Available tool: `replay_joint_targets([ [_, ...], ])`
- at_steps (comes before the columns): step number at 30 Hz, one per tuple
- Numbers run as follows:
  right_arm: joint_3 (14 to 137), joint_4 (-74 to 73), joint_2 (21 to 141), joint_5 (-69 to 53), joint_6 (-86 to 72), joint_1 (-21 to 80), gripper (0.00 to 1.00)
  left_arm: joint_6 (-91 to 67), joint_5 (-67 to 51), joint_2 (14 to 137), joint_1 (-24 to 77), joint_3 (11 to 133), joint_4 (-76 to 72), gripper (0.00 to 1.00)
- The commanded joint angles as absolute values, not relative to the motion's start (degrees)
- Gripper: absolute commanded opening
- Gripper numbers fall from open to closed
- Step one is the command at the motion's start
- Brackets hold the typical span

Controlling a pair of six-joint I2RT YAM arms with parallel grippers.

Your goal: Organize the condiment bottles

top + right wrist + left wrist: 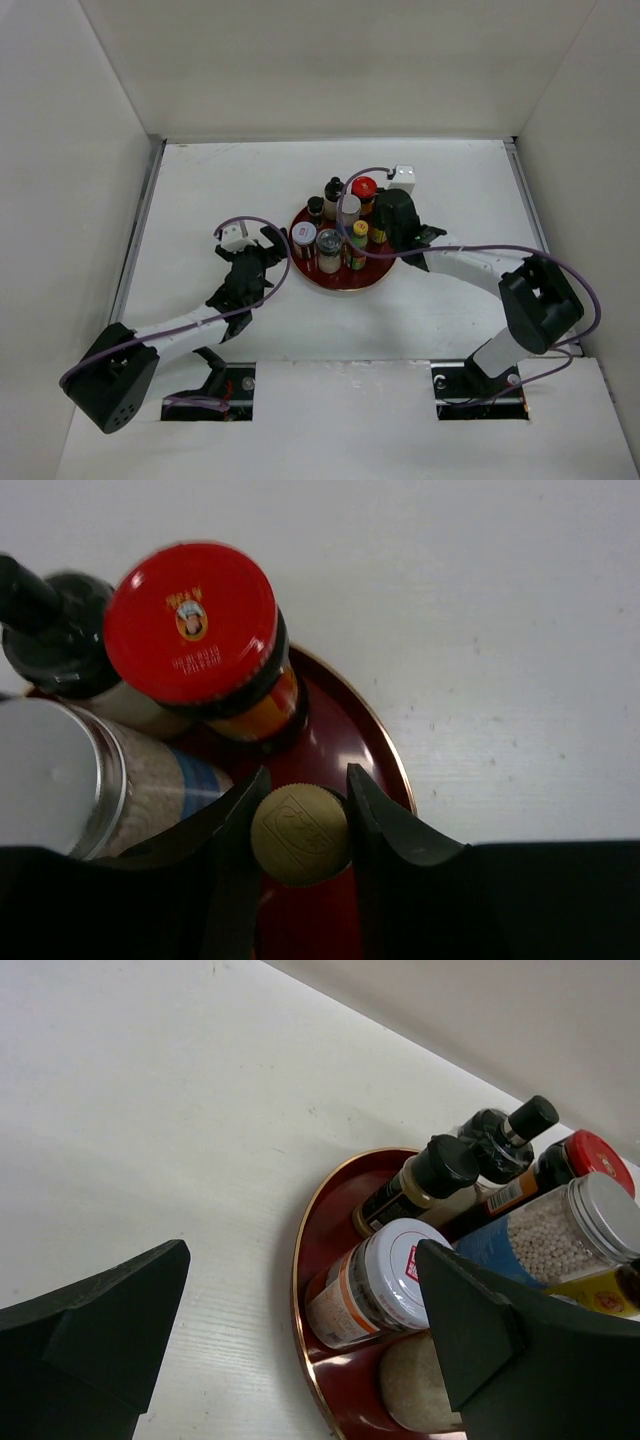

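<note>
A round red tray point(340, 290) holds several condiment bottles upright. Among them are a red-capped jar point(364, 187), a black-capped bottle point(333, 186), a white-capped jar point(304, 235) and a grey-capped jar point(329, 240). My right gripper point(383, 230) is over the tray's right side. In the right wrist view it point(305, 788) is shut on a gold-capped bottle point(300, 832) standing on the tray point(370, 730), next to the red-capped jar point(190, 610). My left gripper point(278, 258) is open and empty at the tray's left rim. In the left wrist view it point(302, 1255) faces the white-capped jar point(385, 1280).
A small white box point(404, 178) is mounted on my right arm, just behind the tray. White walls close in the table on the left, back and right. The left wrist view also shows a black-capped bottle point(440, 1165) and a jar of white beads point(560, 1235).
</note>
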State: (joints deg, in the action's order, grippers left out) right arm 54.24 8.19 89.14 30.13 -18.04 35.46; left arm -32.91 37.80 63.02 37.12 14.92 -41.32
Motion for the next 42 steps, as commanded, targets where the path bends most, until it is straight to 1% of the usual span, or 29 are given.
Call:
replay_joint_targets([
  [1,53.71,15.38,89.38,32.95,-19.25,36.95,0.34,-33.4,38.85,60.91,36.61,14.33,-42.8,1.0],
  [2,53.27,15.55,89.65,33.31,-19.25,37.22,0.36,-33.4,38.93,60.82,36.43,14.33,-42.8,1.0],
  [3,52.91,15.9,89.65,33.66,-19.34,37.48,0.42,-33.4,39.02,60.73,36.34,14.33,-42.72,1.0],
  [5,51.86,16.78,88.78,34.27,-19.42,37.92,0.61,-33.4,38.76,60.47,36.25,14.15,-42.63,1.0],
  [7,50.98,17.14,86.5,34.8,-19.42,38.27,0.75,-33.4,39.02,59.59,36.69,14.15,-42.37,1.0],
  [8,50.8,16.88,85.01,34.89,-19.51,38.27,0.8,-33.4,39.02,59.15,36.69,14.15,-42.1,1.0],
  [12,50.28,14.42,77.28,34.98,-19.6,38.1,0.93,-33.4,38.85,56.79,36.69,14.15,-40.52,1.0],
  [13,49.66,13.89,74.91,35.15,-19.69,37.75,1.0,-33.4,38.67,56.08,36.87,14.15,-40.0,1.0],
  [18,44.31,11.78,64.7,34.98,-22.67,32.31,1.0,-33.84,38.84,50.9,39.06,15.9,-33.59,1.0],
  [23,34.3,14.23,56.96,30.77,-30.92,21.69,1.0,-35.15,40.43,50.88,40.12,19.24,-23.58,1.0],
  [28,26.9,19.77,57.39,28.13,-37.69,14.55,1.0,-35.86,40.17,52.38,39.51,22.14,-17.32,1.0],
  [33,24.26,22.23,58.8,25.76,-41.75,13.23,1.0,-36.03,39.55,53.44,40.12,24.43,-13.71,1.0],
  [34,24.0,22.58,58.97,25.49,-41.66,13.23,0.94,-36.12,39.38,53.61,40.21,24.52,-13.8,1.0],
  [36,23.38,23.2,59.06,25.4,-41.92,13.05,0.63,-36.39,38.76,53.88,40.3,25.22,-13.54,1.0],
  [38,23.12,23.12,58.98,25.05,-42.01,13.05,0.41,-36.3,37.71,53.62,41.08,25.75,-12.92,1.0],
  [39,23.12,22.85,58.71,24.61,-41.92,12.79,0.34,-36.21,37.36,53.35,41.52,25.84,-12.83,1.0],
  [40,23.12,22.76,58.54,24.35,-41.92,12.61,0.3,-36.12,37.27,53.0,41.7,25.93,-12.83,1.0],
  [42,22.94,23.11,58.71,24.17,-42.01,12.09,0.3,-36.04,36.83,52.47,41.79,26.28,-12.83,1.0],
])
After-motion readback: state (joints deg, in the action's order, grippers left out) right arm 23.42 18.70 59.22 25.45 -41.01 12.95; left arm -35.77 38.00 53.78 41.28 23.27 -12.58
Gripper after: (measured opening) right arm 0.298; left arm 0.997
